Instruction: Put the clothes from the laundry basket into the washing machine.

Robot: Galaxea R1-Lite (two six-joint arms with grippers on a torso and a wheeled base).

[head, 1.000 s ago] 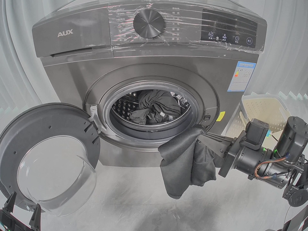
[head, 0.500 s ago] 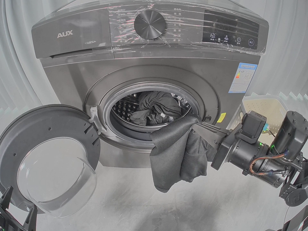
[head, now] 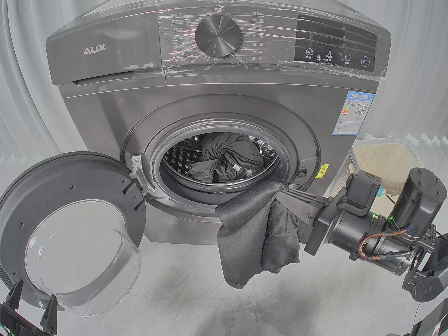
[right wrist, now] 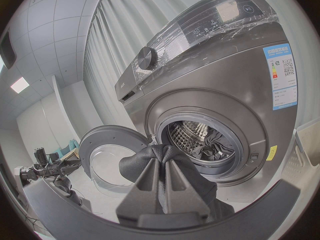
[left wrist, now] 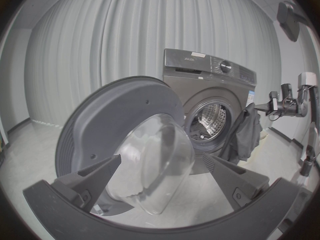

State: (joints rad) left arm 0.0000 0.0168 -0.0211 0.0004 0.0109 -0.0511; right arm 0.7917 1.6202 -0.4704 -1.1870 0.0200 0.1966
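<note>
Dark grey garment (head: 254, 229) hangs from my right claw (head: 280, 193), clamped tight on its top fold at the lower right rim of the washing machine (head: 112, 113) mouth, the rest drooping below the claw; held high, I reckon, to clear the rim. My left claw (left wrist: 161, 156) is spread, empty, low beside the open door (head: 70, 187)

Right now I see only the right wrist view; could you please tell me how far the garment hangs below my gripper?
Observer: Far. The dark garment hangs from the right gripper well below the door opening, outside the drum.
Operator: Thanks. Is the left gripper free?
Observer: Yes, the left gripper is open and empty, low by the open door.
Operator: Is anything left in the laundry basket?
Observer: No clothes show in the visible part of the laundry basket; the right arm hides its bottom.
</note>
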